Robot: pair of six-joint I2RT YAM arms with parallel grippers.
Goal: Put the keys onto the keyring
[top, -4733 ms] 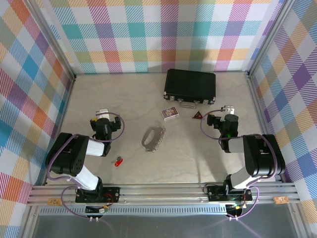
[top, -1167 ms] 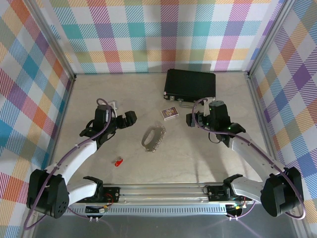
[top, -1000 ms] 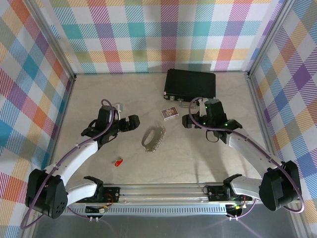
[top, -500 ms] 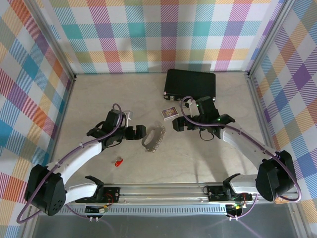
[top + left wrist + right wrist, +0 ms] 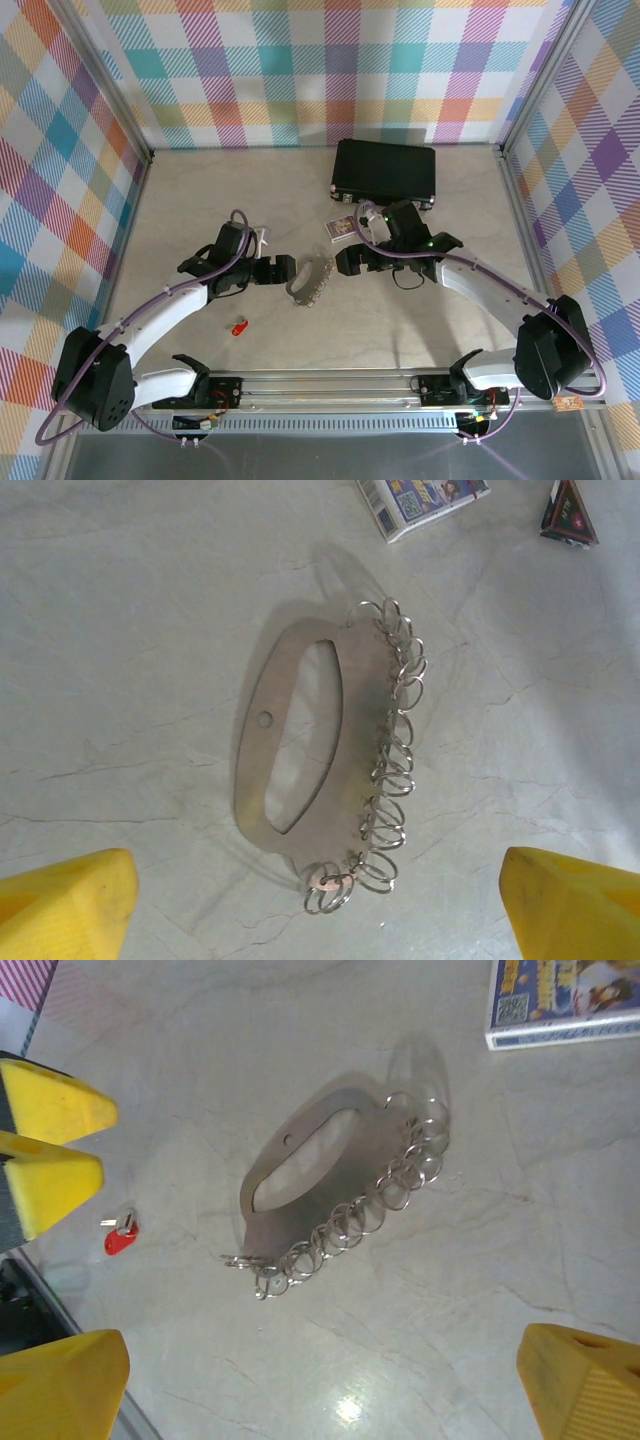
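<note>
Bare table point(image 5: 330, 330) lies along the near side of the keyring point(image 5: 310, 277), so there is room there. The left gripper point(image 5: 286, 270) and right gripper point(image 5: 342, 262) crowd its two sides. The small card box point(image 5: 343, 228) sits near behind it. The red key point(image 5: 238, 326) has bare table all round.

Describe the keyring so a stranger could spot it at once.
From the black case at the far edge of the table, come nearer past the printed card box. The keyring lies flat there: a silver oval plate, the only thing edged with wire loops.
</note>
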